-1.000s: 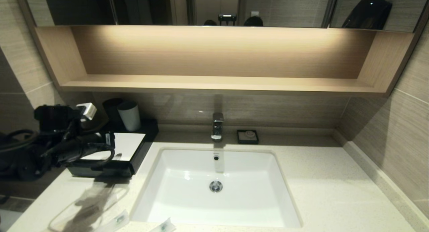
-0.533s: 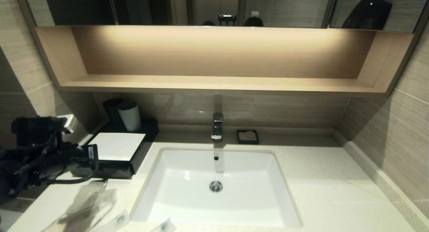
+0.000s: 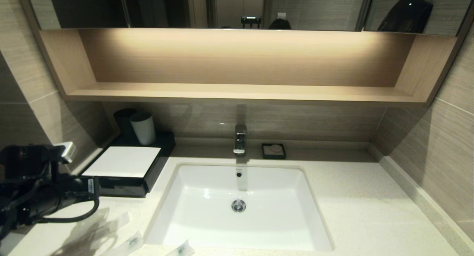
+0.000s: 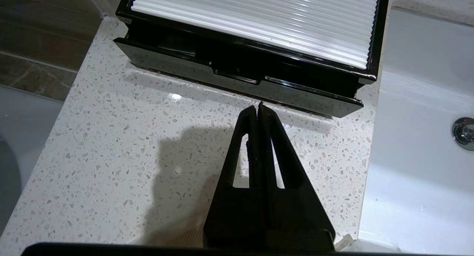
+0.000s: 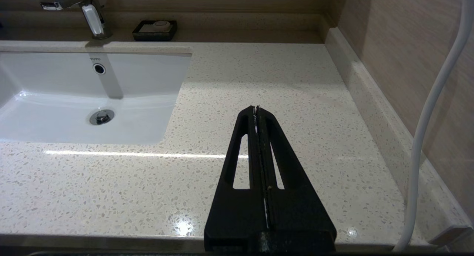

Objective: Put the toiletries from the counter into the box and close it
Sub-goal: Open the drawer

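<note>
Before the box (image 4: 255,69), the left gripper (image 4: 258,107) hovers pinched shut, empty; it should part wide to hook the drawer's lip squarely.

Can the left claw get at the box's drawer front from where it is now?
Probably yes. In the left wrist view the left claw, shut and empty, points at the drawer front of the box, with only bare counter between them. The drawer looks slightly open.
</note>
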{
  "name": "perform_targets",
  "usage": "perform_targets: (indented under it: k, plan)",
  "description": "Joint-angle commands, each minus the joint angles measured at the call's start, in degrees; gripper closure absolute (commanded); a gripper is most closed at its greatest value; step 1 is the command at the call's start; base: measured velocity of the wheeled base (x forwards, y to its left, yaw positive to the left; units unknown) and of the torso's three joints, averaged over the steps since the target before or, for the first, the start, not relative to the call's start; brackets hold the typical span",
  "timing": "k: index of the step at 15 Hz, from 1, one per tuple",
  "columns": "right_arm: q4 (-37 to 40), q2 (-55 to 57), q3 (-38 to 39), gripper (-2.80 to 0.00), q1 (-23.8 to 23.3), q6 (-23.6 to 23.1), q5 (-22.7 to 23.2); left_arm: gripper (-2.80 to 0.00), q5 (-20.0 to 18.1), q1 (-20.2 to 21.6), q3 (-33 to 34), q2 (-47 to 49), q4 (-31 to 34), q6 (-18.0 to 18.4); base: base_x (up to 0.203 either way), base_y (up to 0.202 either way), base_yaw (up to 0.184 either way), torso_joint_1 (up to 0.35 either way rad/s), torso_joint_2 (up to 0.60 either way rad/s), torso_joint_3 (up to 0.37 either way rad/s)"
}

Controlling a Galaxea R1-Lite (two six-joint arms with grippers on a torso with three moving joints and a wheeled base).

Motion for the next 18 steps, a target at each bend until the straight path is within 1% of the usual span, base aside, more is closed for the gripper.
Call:
perform_targets:
  k: [1, 4, 6, 8, 11, 14, 16, 18]
  plan:
    - [0.0, 0.0, 0.0, 0.00, 0.0, 0.0, 0.1, 0.00, -0.2, 0.3, 0.2, 1.1, -1.1, 0.1, 0.000, 0.000, 0.000, 0.000, 0.00, 0.000]
    - [0.0, 0.0, 0.0, 0.00, 0.0, 0.0, 0.0, 0.00, -0.4, 0.9, 0.8, 3.6, -3.7, 1.2, 0.000, 0.000, 0.000, 0.000, 0.00, 0.000]
    - [0.0, 0.0, 0.0, 0.00, 0.0, 0.0, 0.0, 0.00, -0.4, 1.1, 1.8, 6.6, -8.5, 1.5, 0.000, 0.000, 0.000, 0.000, 0.00, 0.000]
    - [0.0, 0.0, 0.0, 0.00, 0.0, 0.0, 0.0, 0.00, -0.8, 2.3, 2.3, 9.0, -14.2, 2.9, 0.000, 0.000, 0.000, 0.000, 0.00, 0.000]
    - [0.0, 0.0, 0.0, 0.00, 0.0, 0.0, 0.0, 0.00, -2.4, 2.8, 2.5, 8.7, -14.4, 3.2, 0.000, 0.000, 0.000, 0.000, 0.00, 0.000]
    - [0.0, 0.0, 0.0, 0.00, 0.0, 0.0, 0.0, 0.00, -3.1, 3.0, 3.2, 9.8, -14.7, 3.5, 0.000, 0.000, 0.000, 0.000, 0.00, 0.000]
    - [0.0, 0.0, 0.0, 0.00, 0.0, 0.0, 0.0, 0.00, -4.6, 3.0, 3.5, 10.2, -14.7, 3.5, 0.000, 0.000, 0.000, 0.000, 0.00, 0.000]
    - [0.0, 0.0, 0.0, 0.00, 0.0, 0.0, 0.0, 0.00, -5.2, 3.0, 3.7, 10.6, -14.8, 3.5, 0.000, 0.000, 0.000, 0.000, 0.00, 0.000]
